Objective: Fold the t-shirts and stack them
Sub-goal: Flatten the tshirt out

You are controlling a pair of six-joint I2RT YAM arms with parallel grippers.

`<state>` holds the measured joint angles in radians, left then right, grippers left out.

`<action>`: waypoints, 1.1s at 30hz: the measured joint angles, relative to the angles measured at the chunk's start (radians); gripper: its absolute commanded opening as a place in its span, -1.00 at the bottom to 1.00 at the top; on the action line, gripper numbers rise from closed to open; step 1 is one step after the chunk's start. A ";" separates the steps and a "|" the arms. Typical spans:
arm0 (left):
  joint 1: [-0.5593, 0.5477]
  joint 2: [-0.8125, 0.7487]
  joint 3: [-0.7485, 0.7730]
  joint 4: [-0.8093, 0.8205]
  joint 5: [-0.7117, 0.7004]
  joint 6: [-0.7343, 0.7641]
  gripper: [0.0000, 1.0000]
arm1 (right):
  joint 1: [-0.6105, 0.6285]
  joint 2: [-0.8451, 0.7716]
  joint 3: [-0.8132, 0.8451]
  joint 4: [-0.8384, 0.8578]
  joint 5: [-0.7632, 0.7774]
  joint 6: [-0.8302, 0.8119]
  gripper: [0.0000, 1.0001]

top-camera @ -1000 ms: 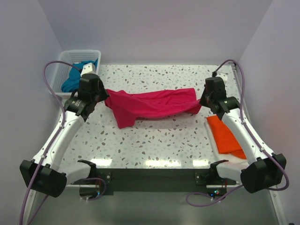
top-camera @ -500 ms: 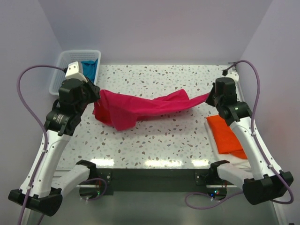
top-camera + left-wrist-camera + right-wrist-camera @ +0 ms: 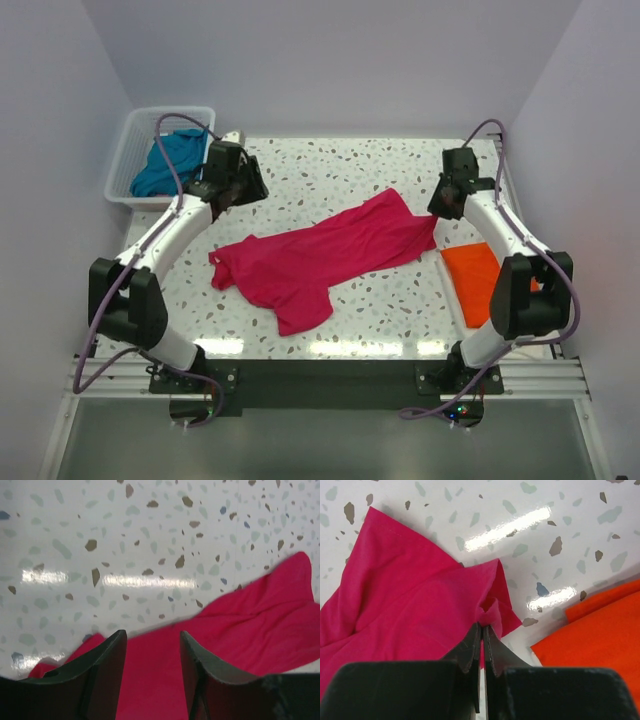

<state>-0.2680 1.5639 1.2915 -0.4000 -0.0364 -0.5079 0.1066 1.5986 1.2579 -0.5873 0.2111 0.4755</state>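
One crimson-pink cloth t-shirt (image 3: 320, 255) lay rumpled mid-frame on the speckled surface (image 3: 340, 165), right gripper (image 3: 482, 626) jaws clenched on its edge, left gripper (image 3: 152, 640) jaws released. Grasping the opposite edge, then stretching flat, seemed wise.

The left arm (image 3: 170, 235) rises from its base at the near edge of the worktop (image 3: 340, 165), bends at an elbow out by the left edge, and stretches its forearm toward the far-left corner. The left hand (image 3: 250, 188) points inward over the surface; in its wrist view the hand (image 3: 152, 642) is spread, both fingers (image 3: 107, 665) apart with a bare gap between them. The right arm (image 3: 505, 235) mirrors this, its elbow by the right edge and forearm running toward the far-right corner. The right hand (image 3: 440, 208) angles down and inward, its jaws pressed together (image 3: 481, 626), pinching an edge of the crimson-pink t-shirt (image 3: 420, 605).
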 measured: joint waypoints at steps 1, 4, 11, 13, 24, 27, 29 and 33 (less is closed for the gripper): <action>-0.010 -0.011 -0.025 -0.006 0.007 -0.006 0.07 | -0.010 0.000 -0.006 0.000 -0.007 0.002 -1.00; -0.055 -0.143 -0.167 0.000 0.015 -0.040 0.11 | -0.023 -0.021 -0.016 0.018 -0.026 0.007 -1.00; -0.140 -0.632 -0.579 -0.014 -0.081 -0.232 0.14 | -0.020 -0.100 -0.095 0.052 -0.069 0.021 -1.00; -0.145 -0.702 -0.669 -0.019 -0.122 -0.306 0.18 | -0.020 -0.119 -0.112 0.055 -0.077 0.023 -1.00; -0.146 -0.636 -0.760 -0.090 -0.264 -0.507 0.31 | -0.020 -0.206 -0.154 0.059 -0.100 0.026 -1.00; -0.146 -0.617 -0.760 -0.085 -0.282 -0.530 0.29 | -0.020 -0.219 -0.169 0.060 -0.103 0.026 -1.00; -0.146 -0.600 -0.760 -0.078 -0.290 -0.540 0.25 | -0.020 -0.224 -0.174 0.059 -0.105 0.026 -1.00; -0.146 -0.554 -0.760 -0.060 -0.295 -0.552 0.20 | -0.020 -0.234 -0.178 0.060 -0.109 0.026 -1.00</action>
<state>-0.4137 1.0100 0.5316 -0.4603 -0.3317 -1.0595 0.0868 1.3647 1.0798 -0.5278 0.1024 0.5011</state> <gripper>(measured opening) 0.609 0.014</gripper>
